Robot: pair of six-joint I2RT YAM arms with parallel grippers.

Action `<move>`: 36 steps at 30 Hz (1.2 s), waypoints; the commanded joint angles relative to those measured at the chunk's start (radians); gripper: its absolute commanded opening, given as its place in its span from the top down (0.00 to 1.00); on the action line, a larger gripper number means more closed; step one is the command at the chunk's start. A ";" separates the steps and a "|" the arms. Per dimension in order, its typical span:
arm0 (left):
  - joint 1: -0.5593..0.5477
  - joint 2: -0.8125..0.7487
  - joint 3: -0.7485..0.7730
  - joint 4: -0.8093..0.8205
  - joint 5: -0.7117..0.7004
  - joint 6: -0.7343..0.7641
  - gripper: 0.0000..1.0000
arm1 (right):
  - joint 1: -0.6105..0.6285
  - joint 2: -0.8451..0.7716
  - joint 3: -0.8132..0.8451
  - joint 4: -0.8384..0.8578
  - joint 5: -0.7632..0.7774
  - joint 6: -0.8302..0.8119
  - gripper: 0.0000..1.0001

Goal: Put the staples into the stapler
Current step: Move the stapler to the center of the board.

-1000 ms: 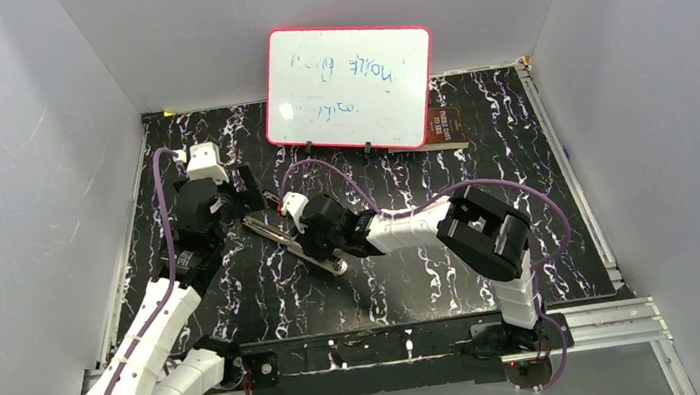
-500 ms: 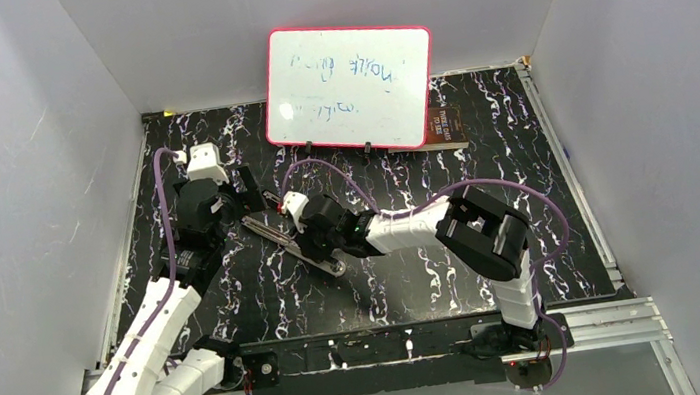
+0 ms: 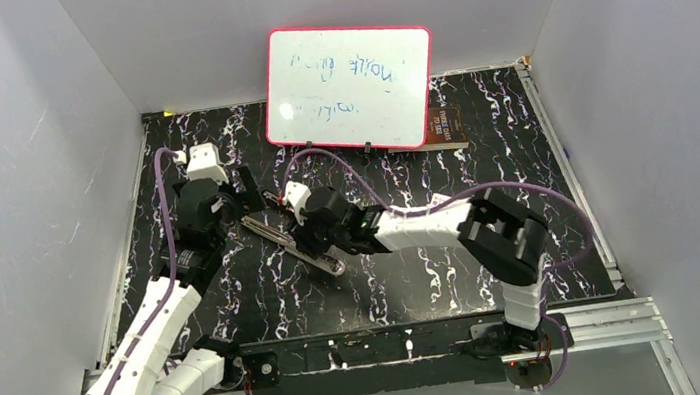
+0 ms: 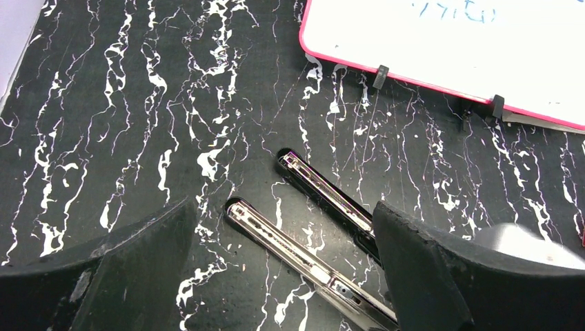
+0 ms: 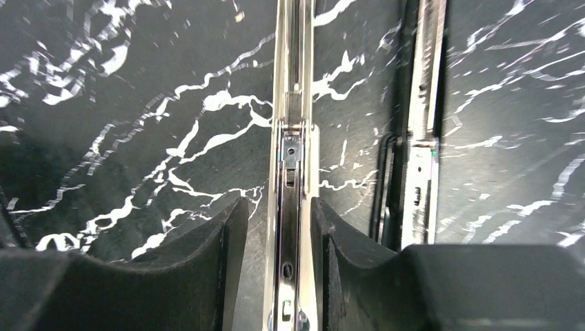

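Two staplers lie splayed open on the mat [image 4: 103, 103], side by side (shiny rails [image 5: 293, 103] facing up). The left gripper [image 4: 283, 207] hangs spread wide above their ends. The right gripper [image 5: 277, 203], reaching leftward, narrowly straddles one rail; whether it pinches I cannot tell.

Whiteboard [image 3: 349, 87] walls far side; open mat [image 3: 520, 136] right of staplers [image 3: 270, 232].

From above, I note the right gripper [image 3: 316, 240] covers the middle of one stapler [image 3: 268, 232]. In the right wrist view its rail [image 5: 293, 103] runs off the top and bottom edges. I cannot tell whether the fingers [image 5: 207, 262] touch it, or whether staples sit inside. The writing on the whiteboard [image 3: 349, 87] is illegible.
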 commanded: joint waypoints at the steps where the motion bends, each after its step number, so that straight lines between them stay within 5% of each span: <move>1: 0.008 0.013 0.033 0.001 0.011 -0.005 0.02 | -0.019 -0.195 -0.039 0.030 0.084 -0.010 0.52; 7: 0.007 0.080 0.043 0.019 0.069 -0.002 0.02 | -0.150 -0.371 -0.162 -0.026 0.200 0.062 0.46; 17: 0.008 0.262 0.125 -0.039 0.129 -0.048 0.02 | -0.567 -0.516 -0.249 -0.229 0.432 0.270 0.33; 26: 0.007 0.356 0.209 -0.104 0.209 -0.058 0.02 | -0.771 -0.398 -0.202 -0.331 0.296 0.222 0.24; 36: 0.007 0.340 0.141 -0.046 0.221 -0.027 0.02 | -0.828 -0.341 -0.200 -0.384 0.239 0.383 0.12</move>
